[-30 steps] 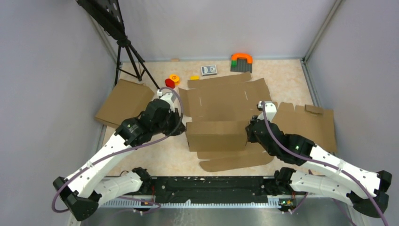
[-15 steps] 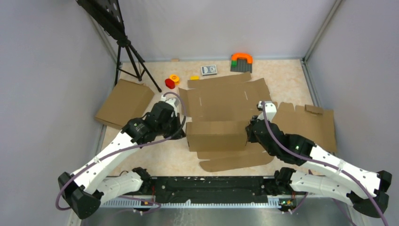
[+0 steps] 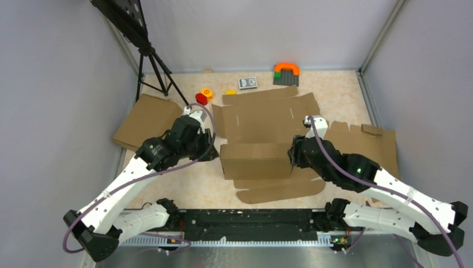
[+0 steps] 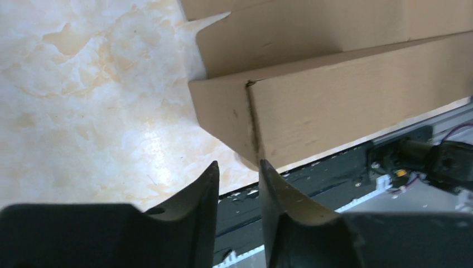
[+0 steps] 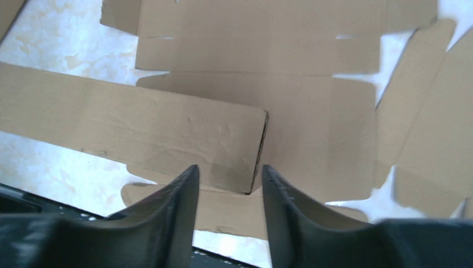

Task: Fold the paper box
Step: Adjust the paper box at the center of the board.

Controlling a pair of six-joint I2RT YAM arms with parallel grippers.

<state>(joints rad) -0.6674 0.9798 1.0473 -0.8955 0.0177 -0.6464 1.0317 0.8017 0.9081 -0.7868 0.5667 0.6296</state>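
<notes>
The paper box [image 3: 268, 120] is a large brown die-cut sheet lying flat mid-table, with its near wall [image 3: 255, 161] folded upright and more flaps flat in front of it. My left gripper [image 3: 215, 149] sits at the wall's left end. In the left wrist view the left gripper [image 4: 238, 168] is open, nothing between its fingers, and the wall's corner [image 4: 234, 120] is just beyond the tips. My right gripper [image 3: 291, 156] is at the wall's right end. In the right wrist view the right gripper [image 5: 230, 168] is open, with the wall's end edge [image 5: 257, 156] just ahead of the gap.
A plain cardboard slab [image 3: 148, 120] lies at the left by a tripod [image 3: 153, 67]. Another cardboard sheet [image 3: 365, 146] lies at the right. Small red [image 3: 201, 99] and yellow [image 3: 207, 92] pieces, a card deck [image 3: 247, 83] and an orange-and-green block [image 3: 286, 72] sit at the back.
Both grippers have gone from shut to open at the ends of the upright wall. The left wrist shifted slightly back and left; the wall stays standing.
</notes>
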